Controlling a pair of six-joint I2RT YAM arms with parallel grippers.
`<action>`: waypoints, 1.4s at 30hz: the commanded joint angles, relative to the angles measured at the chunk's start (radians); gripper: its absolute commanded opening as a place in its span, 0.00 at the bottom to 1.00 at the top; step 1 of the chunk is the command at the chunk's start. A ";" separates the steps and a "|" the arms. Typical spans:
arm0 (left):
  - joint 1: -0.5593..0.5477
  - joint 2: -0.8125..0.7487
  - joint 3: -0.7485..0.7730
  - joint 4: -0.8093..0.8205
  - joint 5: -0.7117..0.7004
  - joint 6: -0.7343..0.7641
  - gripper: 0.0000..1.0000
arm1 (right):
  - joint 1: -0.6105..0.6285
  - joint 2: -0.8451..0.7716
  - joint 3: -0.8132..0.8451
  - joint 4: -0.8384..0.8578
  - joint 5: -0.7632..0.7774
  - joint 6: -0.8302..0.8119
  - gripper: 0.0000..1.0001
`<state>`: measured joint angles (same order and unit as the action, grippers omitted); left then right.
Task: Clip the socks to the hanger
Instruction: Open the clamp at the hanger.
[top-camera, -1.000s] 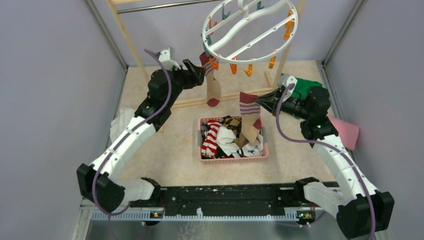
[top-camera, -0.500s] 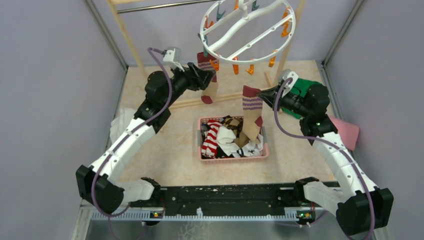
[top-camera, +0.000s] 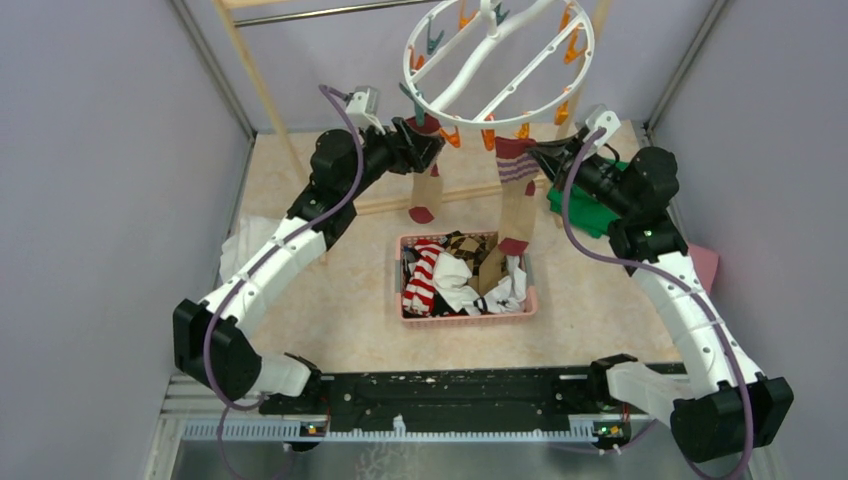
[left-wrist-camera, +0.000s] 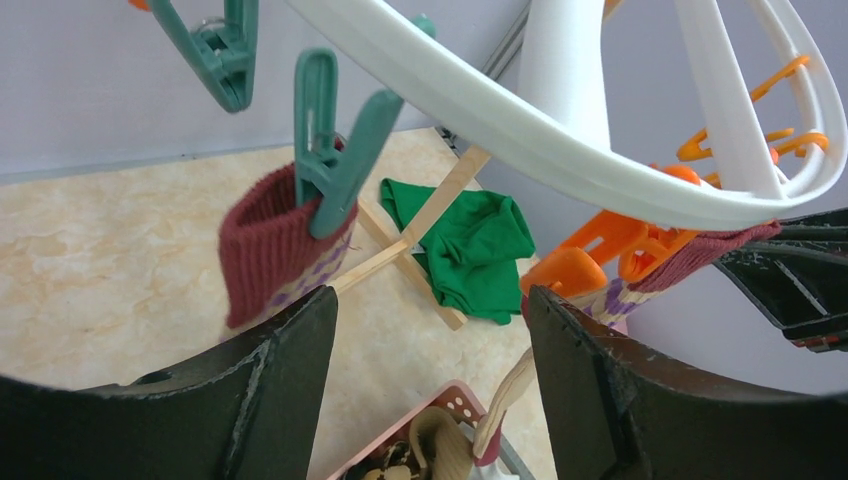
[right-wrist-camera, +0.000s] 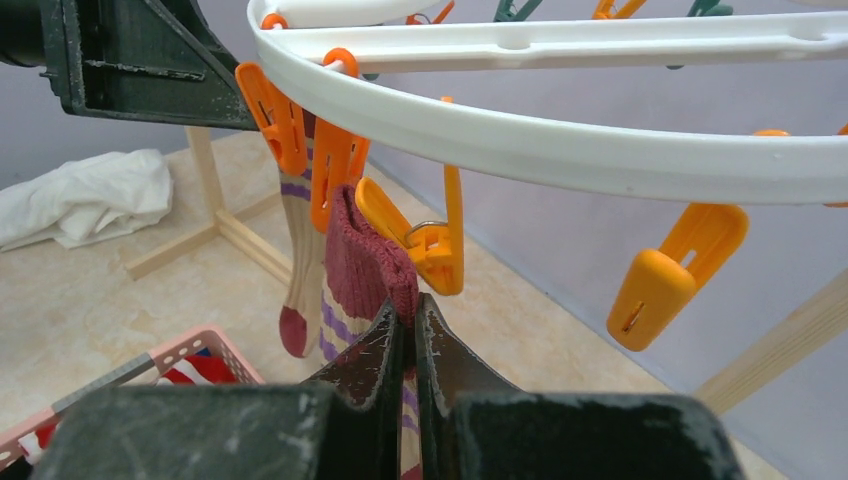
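Observation:
The white round hanger hangs at the back, with orange and teal pegs under its rim. A tan sock with a maroon cuff hangs from a teal peg, also seen in the top view. My left gripper stands open just below the rim beside that sock, nothing between its fingers. My right gripper is shut on the maroon cuff of a second striped sock, held up right under an orange peg; the sock dangles over the basket. More socks lie in the basket.
The pink basket sits mid-floor. A green cloth and a pink cloth lie at the right, a white cloth at the left. The wooden rack frame stands behind, with a base bar on the floor.
My right gripper has raised its sock from over the basket up to the ring's orange pegs. The left gripper moved right under the rim. The hanger has swung and turned.

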<state>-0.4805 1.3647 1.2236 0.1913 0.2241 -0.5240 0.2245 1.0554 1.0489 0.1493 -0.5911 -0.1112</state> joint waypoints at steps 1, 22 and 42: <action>0.003 0.034 0.066 0.058 -0.002 0.022 0.76 | -0.005 -0.008 0.023 0.032 -0.011 -0.010 0.00; 0.013 -0.091 -0.039 0.079 -0.003 0.020 0.78 | 0.015 0.013 0.030 -0.057 -0.113 -0.123 0.00; 0.015 -0.035 -0.003 0.069 -0.003 0.026 0.76 | -0.175 -0.048 0.067 -0.271 0.013 -0.171 0.00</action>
<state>-0.4709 1.3773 1.1984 0.2214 0.2382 -0.5209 0.0597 0.9771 1.0206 -0.1337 -0.6018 -0.2676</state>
